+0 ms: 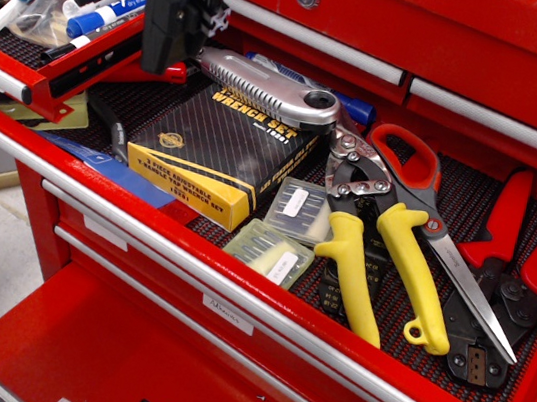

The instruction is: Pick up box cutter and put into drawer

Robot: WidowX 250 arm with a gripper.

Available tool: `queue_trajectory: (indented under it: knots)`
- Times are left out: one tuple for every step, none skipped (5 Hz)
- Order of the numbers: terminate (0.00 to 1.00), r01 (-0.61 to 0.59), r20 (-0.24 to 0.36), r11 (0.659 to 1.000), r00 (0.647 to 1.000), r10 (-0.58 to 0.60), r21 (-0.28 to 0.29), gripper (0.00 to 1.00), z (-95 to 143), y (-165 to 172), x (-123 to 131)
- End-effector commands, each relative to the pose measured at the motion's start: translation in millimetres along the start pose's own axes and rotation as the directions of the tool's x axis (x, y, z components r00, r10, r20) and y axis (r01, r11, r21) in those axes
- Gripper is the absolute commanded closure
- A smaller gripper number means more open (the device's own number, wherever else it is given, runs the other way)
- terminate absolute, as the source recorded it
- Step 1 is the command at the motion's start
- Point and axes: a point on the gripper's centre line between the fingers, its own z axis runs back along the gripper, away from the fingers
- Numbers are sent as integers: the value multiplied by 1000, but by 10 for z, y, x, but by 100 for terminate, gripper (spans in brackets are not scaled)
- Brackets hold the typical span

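The box cutter (265, 87) is silver-grey and ribbed, with a round hole at its right end. It lies slanted across the far edge of the black and yellow wrench set box (221, 148) inside the open red drawer (263, 306). My black gripper (183, 39) is at the upper left. The cutter's narrow left end runs in under it, but the gripper is not holding that end. The fingertips themselves are mostly hidden by the gripper body.
Yellow-handled snips (383, 248), red-handled scissors (430, 200) and red crimping pliers (516, 268) lie at the right of the drawer. Small clear plastic cases (290, 227) lie in front. A red tray with markers (85, 7) sits at the left. Closed drawers rise behind.
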Motion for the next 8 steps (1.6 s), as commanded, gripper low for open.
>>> queue_trajectory:
  knots:
    - [0, 0, 0, 1000, 1000, 0, 0, 0, 0, 0, 0]
    - [0, -243, -13, 968, 970, 244, 63, 0, 68, -43, 244]
    - [0, -492, 71, 864, 871, 487, 111, 0, -31, -188, 496]
    - [0, -720, 192, 689, 690, 698, 83, 0, -250, -352, 645]
    - [0, -882, 223, 471, 464, 857, 27, 0, -457, -322, 851]
    - [0, -965, 229, 260, 261, 938, 35, 0, -626, -217, 1033]
    - [0, -965, 233, 260, 248, 940, -21, 0, -752, -151, 1160]
    - [0, -965, 207, 251, 232, 951, -74, 0, -875, -103, 1302]
